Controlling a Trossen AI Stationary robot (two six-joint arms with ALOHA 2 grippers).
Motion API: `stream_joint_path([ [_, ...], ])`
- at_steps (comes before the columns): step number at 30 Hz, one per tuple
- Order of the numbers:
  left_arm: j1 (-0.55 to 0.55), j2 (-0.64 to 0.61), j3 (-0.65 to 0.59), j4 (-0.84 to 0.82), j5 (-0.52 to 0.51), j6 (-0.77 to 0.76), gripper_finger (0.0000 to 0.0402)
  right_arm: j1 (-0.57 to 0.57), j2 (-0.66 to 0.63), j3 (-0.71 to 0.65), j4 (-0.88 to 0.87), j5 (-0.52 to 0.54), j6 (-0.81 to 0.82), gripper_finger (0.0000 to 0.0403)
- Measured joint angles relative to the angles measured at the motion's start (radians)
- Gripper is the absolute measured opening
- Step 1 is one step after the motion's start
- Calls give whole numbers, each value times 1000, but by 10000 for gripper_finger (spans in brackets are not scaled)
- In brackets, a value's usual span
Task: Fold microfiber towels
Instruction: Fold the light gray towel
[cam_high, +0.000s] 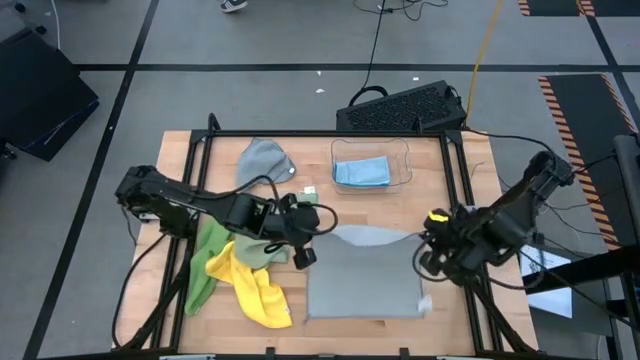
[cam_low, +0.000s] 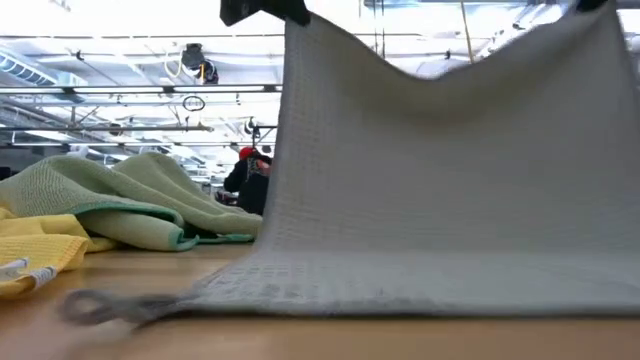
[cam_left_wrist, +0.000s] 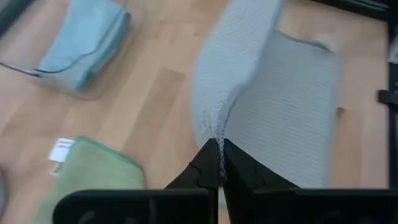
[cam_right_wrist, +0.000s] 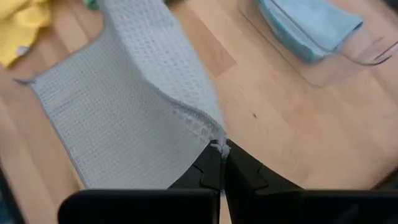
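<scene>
- Overhead, the grey towel (cam_high: 362, 280) lies at the tabletop's (cam_high: 400, 205) 6 o'clock, far edge lifted.
- Left claw (cam_left_wrist: 219, 155) and right claw (cam_right_wrist: 221, 155) each pinch one far corner.
- Low view alone shows it hanging like a curtain.
- Light blue towel (cam_high: 361, 172) sits in the clear bin (cam_high: 403, 160) at 12 o'clock.

A robotics lab or workshop hall: grey floor (cam_high: 270, 40) with taped lanes and hazard stripes (cam_high: 565, 100) beside the wooden worktop (cam_high: 300, 160), trailing cables, ceiling trusses (cam_low: 120, 95).
</scene>
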Motion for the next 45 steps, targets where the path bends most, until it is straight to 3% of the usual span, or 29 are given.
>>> stream_joint_path([
  [9, -16, -1, -61, 59, 37, -53, 11, -48, -84, -357, 572, -60, -74, 0],
  [15, -31, -1, -61, 73, 47, -51, 8, -58, -118, -487, 771, -67, -69, 0],
  [24, -63, 21, -61, 59, 125, -42, 4, -57, -211, -566, 727, -302, -75, 0],
  [39, -46, 60, -61, 44, 110, -57, 9, -97, -302, -624, 585, -320, -66, 0],
  [45, -39, 59, -61, 47, 100, -79, 9, -162, -349, -624, 523, -433, -119, 0],
])
